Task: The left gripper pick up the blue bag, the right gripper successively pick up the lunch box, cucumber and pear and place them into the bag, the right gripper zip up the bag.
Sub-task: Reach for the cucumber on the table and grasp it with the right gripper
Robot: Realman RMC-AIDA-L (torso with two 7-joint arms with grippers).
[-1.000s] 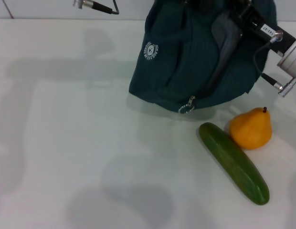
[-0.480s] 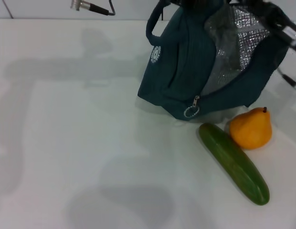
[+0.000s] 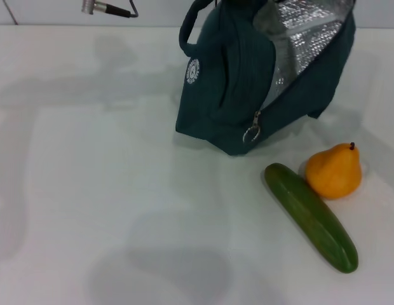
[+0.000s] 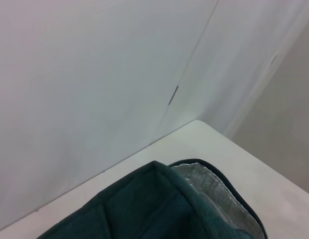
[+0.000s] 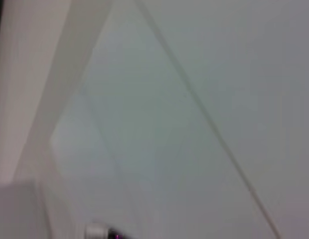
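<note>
The blue bag (image 3: 235,82) stands tilted at the back of the white table (image 3: 89,190). Its mouth is open and shows silver lining (image 3: 305,32). Its top runs past the upper edge of the head view. The bag also shows close below in the left wrist view (image 4: 144,209). A zipper pull (image 3: 251,133) hangs at its front corner. The green cucumber (image 3: 310,216) lies in front of the bag at the right, and the orange pear (image 3: 335,170) sits beside it. The lunch box is out of view. Neither gripper shows.
A metal cable connector (image 3: 105,7) of the left arm shows at the top left of the head view. The right wrist view shows only blurred white surfaces. A wall stands behind the table.
The right arm, at the bag's mouth a second ago, has left the head view. The bag has shifted left and stands more upright, with its mouth wider open and more lining showing.
</note>
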